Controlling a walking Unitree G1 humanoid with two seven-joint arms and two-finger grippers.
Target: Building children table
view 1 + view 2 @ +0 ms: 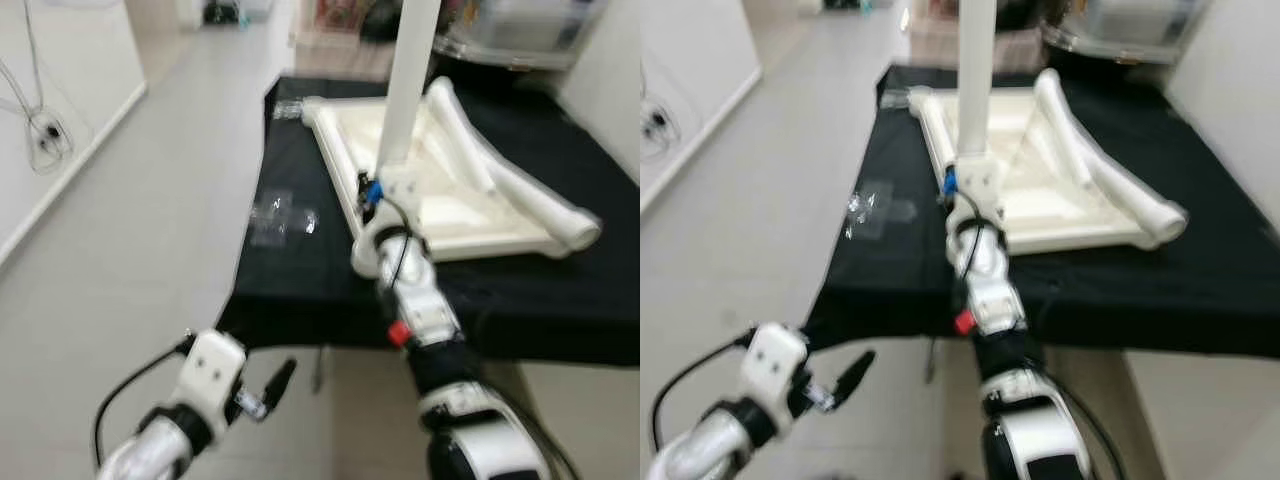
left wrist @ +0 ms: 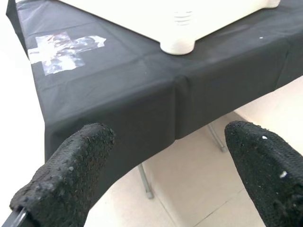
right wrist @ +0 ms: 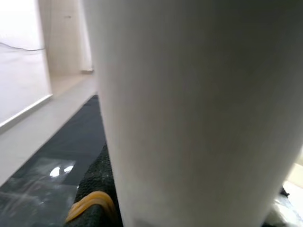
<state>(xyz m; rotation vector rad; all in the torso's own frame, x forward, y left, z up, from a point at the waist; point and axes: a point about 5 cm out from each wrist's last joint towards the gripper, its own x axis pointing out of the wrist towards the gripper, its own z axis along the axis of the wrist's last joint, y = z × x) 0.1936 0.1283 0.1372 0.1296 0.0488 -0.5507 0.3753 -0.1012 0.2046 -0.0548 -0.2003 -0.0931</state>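
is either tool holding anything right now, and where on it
The right tool grips the upright white table leg near its lower end, above the overturned tabletop. The left tool hangs open, holding nothing.

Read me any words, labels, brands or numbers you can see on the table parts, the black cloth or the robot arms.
None can be read.
White table leg, held upright at the right pincer: plain.
Upturned white tabletop: a small ribbed mark on its corner, no letters.
Clear plastic bag on the black cloth: no print legible.
Left pincer, open: no markings.
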